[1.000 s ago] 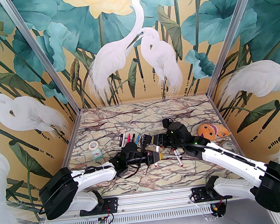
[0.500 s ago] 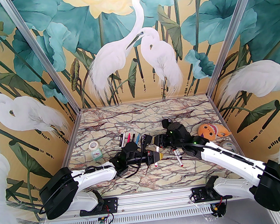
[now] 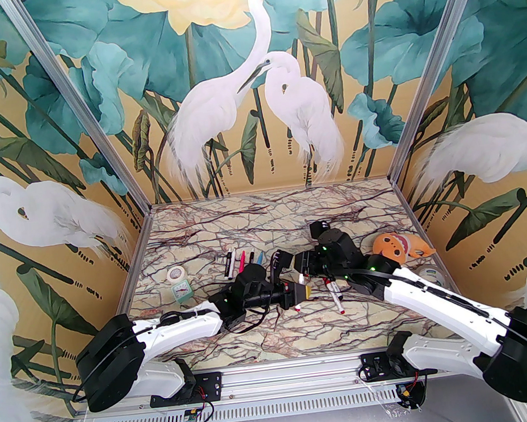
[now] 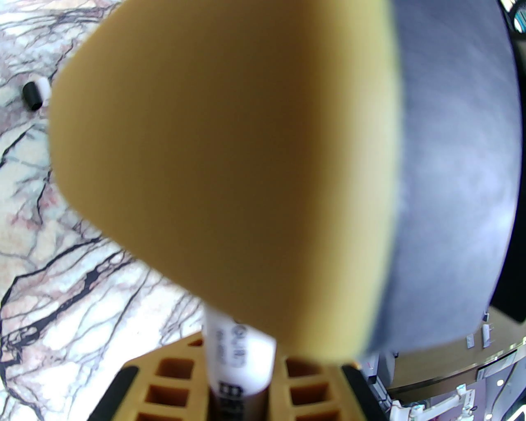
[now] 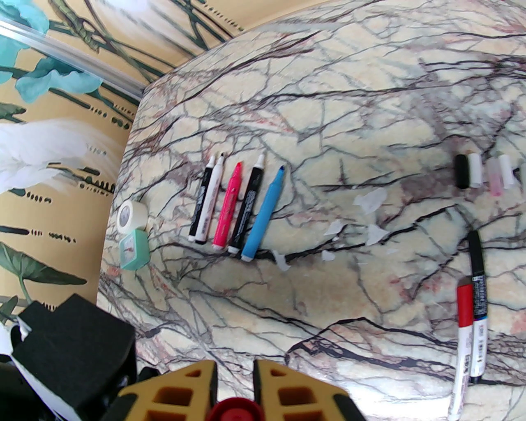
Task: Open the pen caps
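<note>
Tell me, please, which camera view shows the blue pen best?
The right wrist view: the blue pen lies whole and sharp, its tip bare, rightmost in its row. The top external view shows it small, its near end behind the left arm.

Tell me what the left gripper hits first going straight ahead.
The right gripper: its yellow finger sits directly ahead, just past the pen the left gripper holds. Probably very close, though blur hides the gap.

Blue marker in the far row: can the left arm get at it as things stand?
Probably not yet. The left fingers are shut on a white-barrelled pen, with a red cap in the right fingers. The blue marker lies uncovered close by; only that load is in the way.
</note>
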`<move>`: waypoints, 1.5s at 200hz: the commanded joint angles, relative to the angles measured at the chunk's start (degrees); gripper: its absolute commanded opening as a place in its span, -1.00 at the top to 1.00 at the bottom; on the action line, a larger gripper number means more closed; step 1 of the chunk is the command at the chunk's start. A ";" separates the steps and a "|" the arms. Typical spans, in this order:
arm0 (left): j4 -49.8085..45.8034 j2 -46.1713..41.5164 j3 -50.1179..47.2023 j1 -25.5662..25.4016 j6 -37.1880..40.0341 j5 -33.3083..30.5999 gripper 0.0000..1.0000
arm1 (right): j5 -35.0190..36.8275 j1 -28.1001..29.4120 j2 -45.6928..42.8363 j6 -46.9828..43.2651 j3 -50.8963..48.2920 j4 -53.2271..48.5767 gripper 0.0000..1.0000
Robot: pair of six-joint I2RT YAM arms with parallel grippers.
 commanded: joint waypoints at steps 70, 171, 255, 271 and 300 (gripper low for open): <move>5.02 1.53 -1.05 -2.66 -2.34 11.51 0.90 | -3.19 -8.50 -7.18 -5.18 -2.74 11.32 0.77; 6.51 1.09 -1.61 -2.54 -2.95 11.13 0.92 | -15.90 -15.39 -9.50 -5.54 -5.05 17.92 0.76; -0.34 -5.63 -4.10 -0.79 -1.32 -0.29 0.88 | -4.46 -17.82 -4.68 -23.21 3.15 -11.81 0.71; -1.09 -6.68 -4.63 0.34 -1.33 -0.41 0.88 | -1.62 -19.17 -3.12 -25.06 2.88 -14.46 0.71; -2.77 -8.79 -5.31 1.99 -1.01 -0.22 0.89 | -0.91 -22.71 1.32 -28.05 2.88 -15.73 0.69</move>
